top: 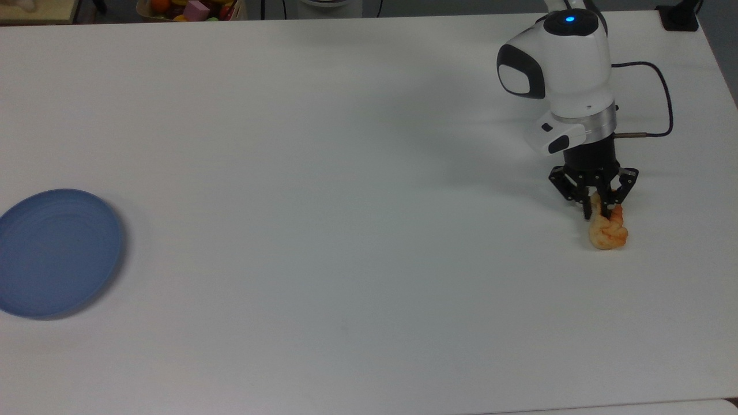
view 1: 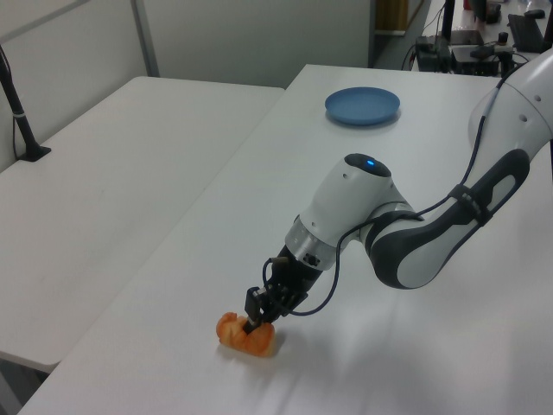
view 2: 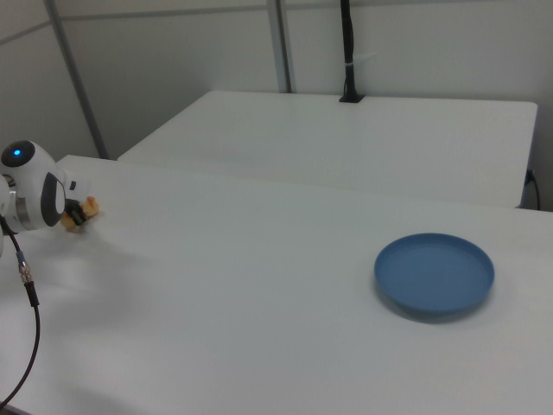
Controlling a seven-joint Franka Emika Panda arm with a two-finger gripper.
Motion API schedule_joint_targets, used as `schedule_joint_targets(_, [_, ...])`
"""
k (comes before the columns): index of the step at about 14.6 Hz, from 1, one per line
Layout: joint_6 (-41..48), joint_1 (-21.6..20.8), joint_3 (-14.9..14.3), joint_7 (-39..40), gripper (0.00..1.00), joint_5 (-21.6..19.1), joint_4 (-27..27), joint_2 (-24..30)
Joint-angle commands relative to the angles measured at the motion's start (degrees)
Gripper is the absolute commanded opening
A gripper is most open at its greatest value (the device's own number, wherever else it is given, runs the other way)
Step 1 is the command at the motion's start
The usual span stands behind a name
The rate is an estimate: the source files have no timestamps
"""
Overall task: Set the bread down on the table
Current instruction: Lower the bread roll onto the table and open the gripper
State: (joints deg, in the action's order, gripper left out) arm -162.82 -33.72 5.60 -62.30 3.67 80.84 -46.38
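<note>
Resting on the white bench (top: 346, 230), the bread (top: 608, 231) lies directly under the pincer (top: 597, 212), whose two black fingers (top: 587, 208) stand parted on either side of the loaf's upper end. In the top view the fingertips reach down to the bread's near end, and a slim gap shows between one finger and the crust, so the pincer reads as spread apart and not clamping; whether the tips touch the loaf at all I cannot tell. In the left view the pincer (view 1: 257, 316) points down at a slant over the bread (view 1: 246, 336), which sits flat on the bench (view 1: 371, 173) with its braided orange top up. The white arm (top: 562, 63) rises behind the pincer, with a blue light on its top, and a black cable (top: 657, 98) loops out from just above the pincer toward the top view's right.

A blue plate (top: 55, 252) lies well apart from the pincer, at the far end of the bench on the top view's left; in the left view the blue plate (view 1: 362, 105) sits far beyond the arm, and in the right view the blue plate (view 2: 435, 273) is close to the camera while the bread (view 2: 85, 208) peeks out beside the arm's white housing. A second white tabletop (view 1: 112, 164) stands beside the bench, on the left view's left.
</note>
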Motion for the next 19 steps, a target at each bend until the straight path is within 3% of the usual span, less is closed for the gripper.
schedule_joint_targets(1, [0.0, 1.7, -0.5, -0.9, 0.48, 2.7, 0.9, -0.3])
schedule_joint_targets(2, [0.1, 2.2, -0.5, -0.8, 0.56, 2.7, 1.6, -0.1])
schedule_joint_targets(6, [3.6, 3.2, -0.5, -0.1, 0.70, 2.7, 2.5, 1.9])
schedule_joint_targets(7, [4.5, 3.5, -0.4, -0.1, 0.77, 2.7, 2.6, 3.1])
schedule_joint_targets(9, [8.0, 3.8, -0.2, 0.1, 1.00, 2.6, 3.9, 6.7])
schedule_joint_targets(14, [18.5, 4.9, 1.2, 10.4, 1.00, 2.5, 7.5, 14.0])
schedule_joint_targets(16, [24.6, 8.0, 4.0, 16.2, 1.00, 2.1, 10.7, 18.8])
schedule_joint_targets(19, [36.6, 15.3, 5.8, 23.5, 1.00, 1.5, 13.5, 25.6])
